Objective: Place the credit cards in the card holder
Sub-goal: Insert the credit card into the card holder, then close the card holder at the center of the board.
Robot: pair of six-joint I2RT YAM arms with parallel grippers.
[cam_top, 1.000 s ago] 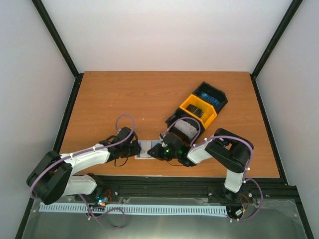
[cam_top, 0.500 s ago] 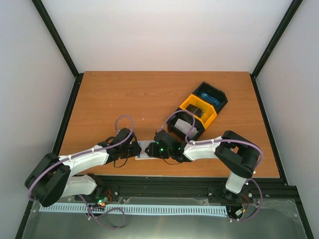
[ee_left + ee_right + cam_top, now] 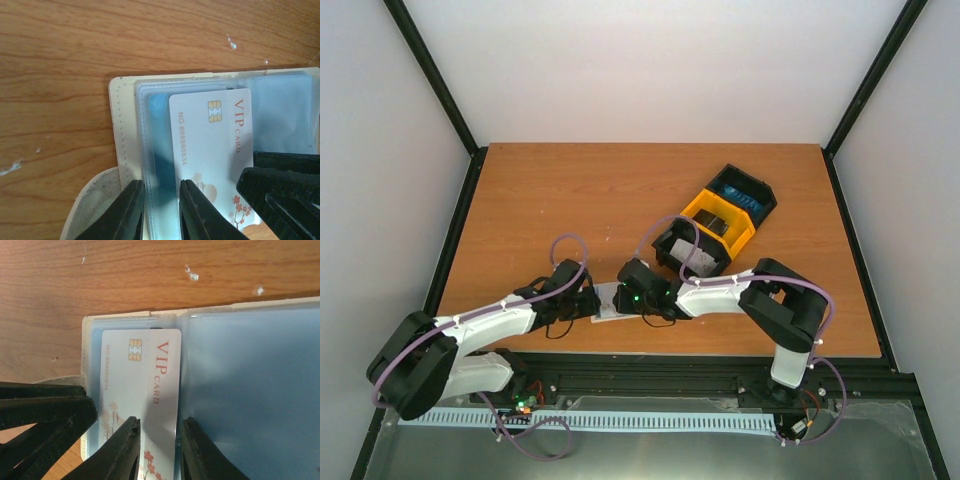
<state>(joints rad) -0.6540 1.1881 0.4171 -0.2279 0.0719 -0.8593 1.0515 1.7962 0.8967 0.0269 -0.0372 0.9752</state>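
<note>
A white VIP card (image 3: 142,400) lies on the clear sleeves of the open cream card holder (image 3: 121,145) near the front edge of the wooden table (image 3: 550,200). The right fingers (image 3: 156,450) are apart over the card's edge. The left fingers (image 3: 161,212) are apart over the holder's sleeves. A black-and-yellow tray (image 3: 720,220) sits far right.

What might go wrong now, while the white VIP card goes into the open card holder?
1. The VIP card seems to lie over the clear sleeve, so it may slide across instead of entering.
2. The left gripper is only over the card holder edge, so it may shift.
3. Both grippers sit close and might collide.
</note>
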